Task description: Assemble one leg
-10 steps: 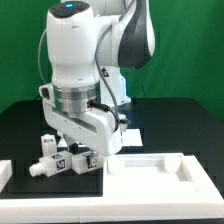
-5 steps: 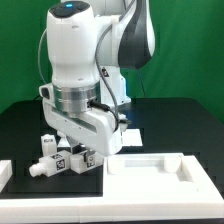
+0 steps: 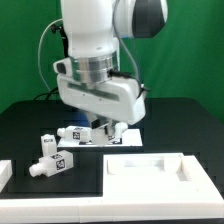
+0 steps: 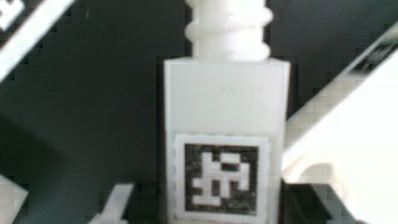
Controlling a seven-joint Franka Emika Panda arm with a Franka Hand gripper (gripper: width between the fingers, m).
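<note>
The arm's end effector (image 3: 100, 128) is down low over the black worktop (image 3: 170, 125), and it is clamped on the leg (image 3: 75, 132). The leg sticks out sideways from the fingers toward the exterior view's right, lying roughly level. It looks to be held a little above the worktop, though I can't be sure of the gap from here.

The wrist view looks straight along the leg (image 4: 222, 110). Its black-and-white tag (image 4: 221, 172) faces the camera at the near end, and the narrower stub (image 4: 228, 30) points away. A dark finger (image 4: 93, 203) sits against each side of the leg.

Toward the exterior view's left, three other posts rest on the worktop, two (image 3: 47, 143) farther back and one (image 3: 52, 165) nearer the front with a tag showing. They are close to each other and apart from the held leg.

At the front on the exterior view's right lies the large rimmed panel (image 3: 112, 168), shaped like a shallow tray. Inside its raised edge I see its plain white floor and white blocks at the far corners. The leg is outside it, beyond its far rim.

A white piece (image 3: 5, 173) is cut off at the exterior view's left edge.
</note>
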